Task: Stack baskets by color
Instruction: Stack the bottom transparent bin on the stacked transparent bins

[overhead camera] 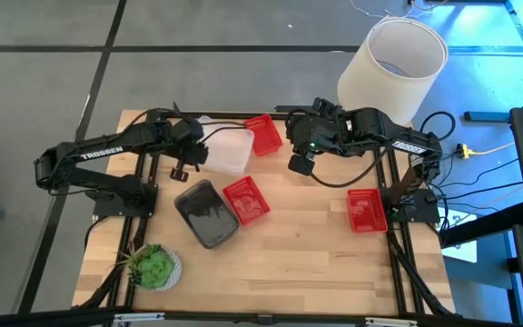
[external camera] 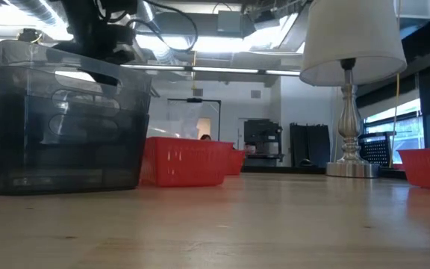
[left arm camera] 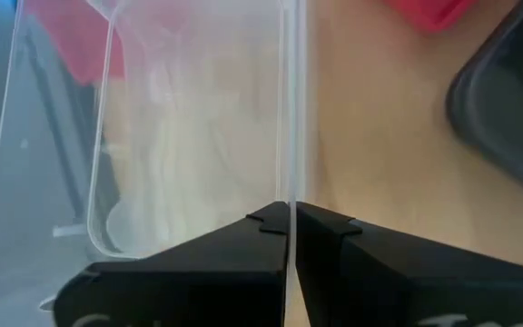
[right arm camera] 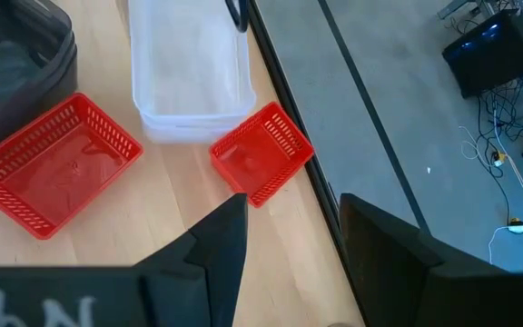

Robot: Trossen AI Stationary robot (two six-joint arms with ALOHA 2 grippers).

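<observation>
Pinching clear stack [overhead camera: 228,150] wall w/ left gripper [left arm camera: 291,222]; right gripper [right arm camera: 289,227] open, empty. I reckon reds [overhead camera: 246,201] left unstacked; greys [overhead camera: 206,213] look nested.

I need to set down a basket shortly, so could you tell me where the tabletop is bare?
Bare wood runs along the near edge, between the green potted plant and the red perforated plastic basket at the right. The far-left area is crowded: the clear translucent basket, two red baskets and the dark grey basket.

White lampshade [overhead camera: 394,65] at table's [overhead camera: 307,250] far right corner; green potted plant [overhead camera: 153,266] near left corner.
</observation>
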